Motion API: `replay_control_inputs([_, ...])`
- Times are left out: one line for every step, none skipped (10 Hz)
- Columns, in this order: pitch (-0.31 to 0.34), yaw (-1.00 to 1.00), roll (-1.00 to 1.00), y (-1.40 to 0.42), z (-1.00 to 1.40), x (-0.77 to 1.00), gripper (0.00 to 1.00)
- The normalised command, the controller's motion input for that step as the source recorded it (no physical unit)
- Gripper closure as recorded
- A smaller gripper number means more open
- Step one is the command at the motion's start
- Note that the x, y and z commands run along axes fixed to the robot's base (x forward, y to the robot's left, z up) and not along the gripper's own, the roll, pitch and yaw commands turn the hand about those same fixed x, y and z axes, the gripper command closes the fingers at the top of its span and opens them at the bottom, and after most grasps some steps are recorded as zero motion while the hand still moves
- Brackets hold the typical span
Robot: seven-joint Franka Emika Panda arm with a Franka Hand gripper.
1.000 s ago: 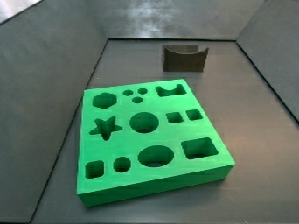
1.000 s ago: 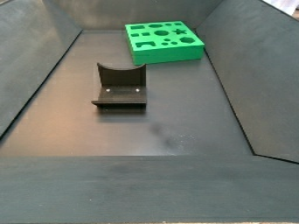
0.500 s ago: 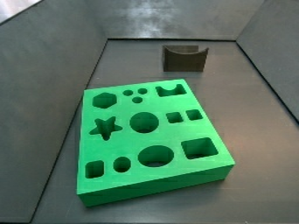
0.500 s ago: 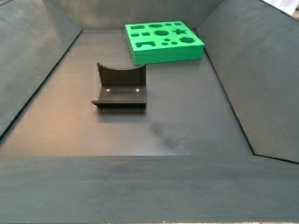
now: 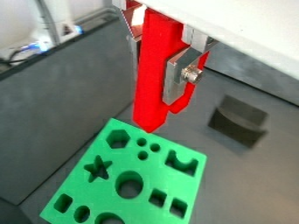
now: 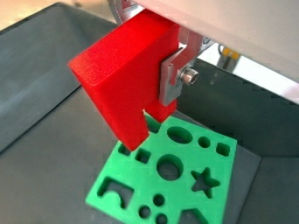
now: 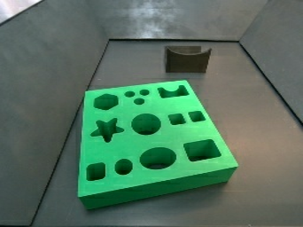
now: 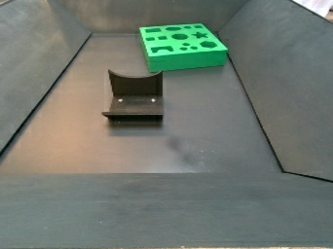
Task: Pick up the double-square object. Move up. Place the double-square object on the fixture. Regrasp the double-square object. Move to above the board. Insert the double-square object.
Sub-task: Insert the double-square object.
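Wrist views: you see the gripper (image 5: 162,66) high over the board (image 5: 87,188), its silver fingers (image 6: 173,74) clamped on the double-square object (image 6: 117,70), which hangs down between them.
Side views: neither the gripper nor the red piece appears; only the board (image 7: 207,182) and the fixture (image 7: 187,58).
Fixture: empty, well apart from the board (image 8: 182,60), which sits at the upper centre in one side view while the fixture (image 8: 132,97) sits left of the middle.
Step in hand: judged as moving to above the board.
Your care: line the piece's stepped end up with its matching cut-out before you descend; which hole that is, I cannot tell.
Risk: if the piece is tilted in the grip, it may catch on the hole's edge.
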Motion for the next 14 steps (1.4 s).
replay_control_inputs([-0.034,-0.88,0.11,-0.25,-0.19,0.09,1.0])
replay_control_inputs([-0.01,-1.0,0.06,-0.04,-0.18,0.0,1.0])
replay_control_inputs([-0.01,-1.0,0.05,0.0,-0.2,0.0,1.0])
replay_control_inputs([0.0,-1.0,0.02,0.0,-0.22,0.0,1.0])
replay_control_inputs([0.0,-1.0,0.0,0.0,-0.24,0.0,1.0])
replay_control_inputs([-0.007,-1.0,0.0,0.0,-0.22,0.0,1.0])
replay_control_inputs([-0.009,-1.0,0.0,0.0,-0.22,0.0,1.0])
replay_control_inputs([0.0,-1.0,0.0,0.0,-0.21,0.0,1.0])
replay_control_inputs([0.0,-1.0,0.0,0.0,-0.21,0.0,1.0])
replay_control_inputs([0.0,-1.0,0.0,0.0,-0.21,0.0,1.0])
replay_control_inputs([0.0,-1.0,0.0,0.0,-0.2,0.0,1.0])
replay_control_inputs([0.014,-0.41,0.0,0.0,0.0,0.18,1.0])
replay_control_inputs([-0.013,-0.05,0.0,0.0,-0.03,0.0,1.0])
replay_control_inputs([-0.074,-0.47,-0.01,-0.14,-0.2,0.0,1.0])
